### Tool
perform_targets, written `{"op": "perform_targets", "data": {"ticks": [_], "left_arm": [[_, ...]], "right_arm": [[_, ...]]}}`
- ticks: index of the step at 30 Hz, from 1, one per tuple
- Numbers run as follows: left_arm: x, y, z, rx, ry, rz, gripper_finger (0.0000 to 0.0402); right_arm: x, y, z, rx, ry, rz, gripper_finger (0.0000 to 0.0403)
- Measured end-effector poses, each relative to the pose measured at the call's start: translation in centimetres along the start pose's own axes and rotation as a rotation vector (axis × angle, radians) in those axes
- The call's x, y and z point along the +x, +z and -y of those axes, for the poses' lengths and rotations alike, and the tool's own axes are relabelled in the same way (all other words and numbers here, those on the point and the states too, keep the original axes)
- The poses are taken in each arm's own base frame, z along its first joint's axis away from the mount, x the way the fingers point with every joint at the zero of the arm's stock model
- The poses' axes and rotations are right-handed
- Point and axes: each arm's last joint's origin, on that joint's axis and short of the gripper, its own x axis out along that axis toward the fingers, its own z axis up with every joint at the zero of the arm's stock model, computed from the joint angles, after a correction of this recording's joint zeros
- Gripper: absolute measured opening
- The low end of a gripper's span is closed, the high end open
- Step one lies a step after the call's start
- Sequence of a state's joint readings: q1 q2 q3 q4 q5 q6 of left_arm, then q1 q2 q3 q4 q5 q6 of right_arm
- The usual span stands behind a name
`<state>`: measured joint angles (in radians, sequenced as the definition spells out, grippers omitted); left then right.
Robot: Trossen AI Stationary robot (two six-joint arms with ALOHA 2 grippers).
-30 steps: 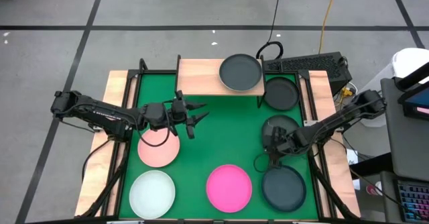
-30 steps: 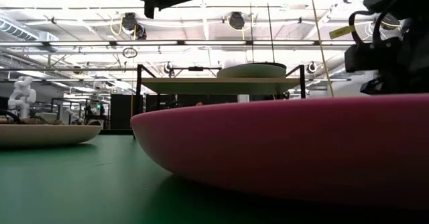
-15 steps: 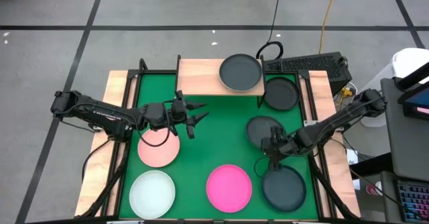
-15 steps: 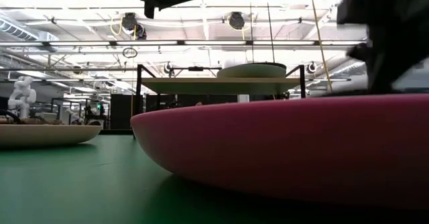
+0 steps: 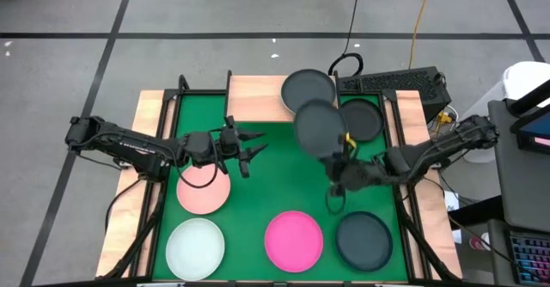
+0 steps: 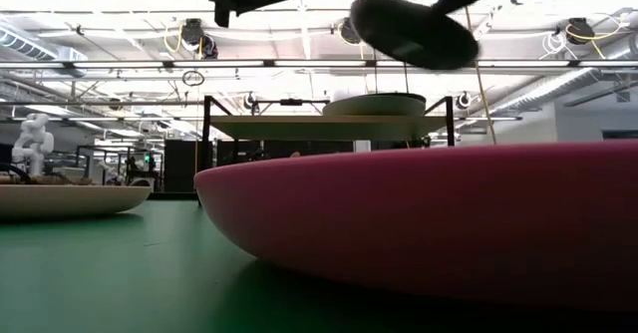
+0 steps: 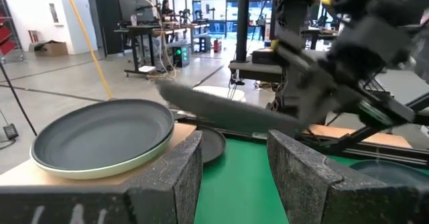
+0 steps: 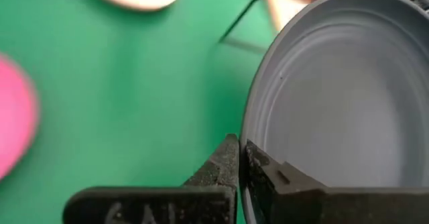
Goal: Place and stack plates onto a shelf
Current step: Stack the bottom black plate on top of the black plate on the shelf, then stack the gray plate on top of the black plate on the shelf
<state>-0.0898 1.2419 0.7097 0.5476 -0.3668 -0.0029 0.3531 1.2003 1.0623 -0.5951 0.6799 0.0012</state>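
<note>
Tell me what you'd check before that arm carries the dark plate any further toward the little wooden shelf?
1. Grip: right gripper pinches the rim of the raised dark plate: ok.
2. Plate clear of the mat: lifted high: ok.
3. Plate level: tilted in the low view: not ok.
4. Landing spot: the shelf already carries a dark plate on the shelf, stackable: ok.
5. Left gripper open, hovering near the pink plate, away from the path: ok.
6. Grip firmness: cannot tell.

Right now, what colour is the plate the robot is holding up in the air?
Dark grey plate, pinched by the right gripper; the high view shows it best.
</note>
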Motion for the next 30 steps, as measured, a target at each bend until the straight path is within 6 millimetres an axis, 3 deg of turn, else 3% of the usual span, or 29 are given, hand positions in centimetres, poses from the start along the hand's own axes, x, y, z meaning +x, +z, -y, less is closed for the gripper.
{"op": "perform_targets", "data": {"ticks": [6, 15, 30], "left_arm": [[0.0, -0.1, 0.1, -0.047, -0.005, -0.005, 0.0173], [0.0, -0.1, 0.0, -0.053, -0.001, -0.006, 0.0173], [0.0, -0.1, 0.0, -0.027, -0.001, -0.006, 0.0173]], "right_arm": [[3.0, 1.2, 4.8, -0.045, -0.133, 0.033, 0.0000], [6.6, 0.4, 10.3, 0.012, -0.186, 0.024, 0.0000], [7.2, -0.1, 11.7, 0.084, -0.140, 0.046, 0.0063]]}}
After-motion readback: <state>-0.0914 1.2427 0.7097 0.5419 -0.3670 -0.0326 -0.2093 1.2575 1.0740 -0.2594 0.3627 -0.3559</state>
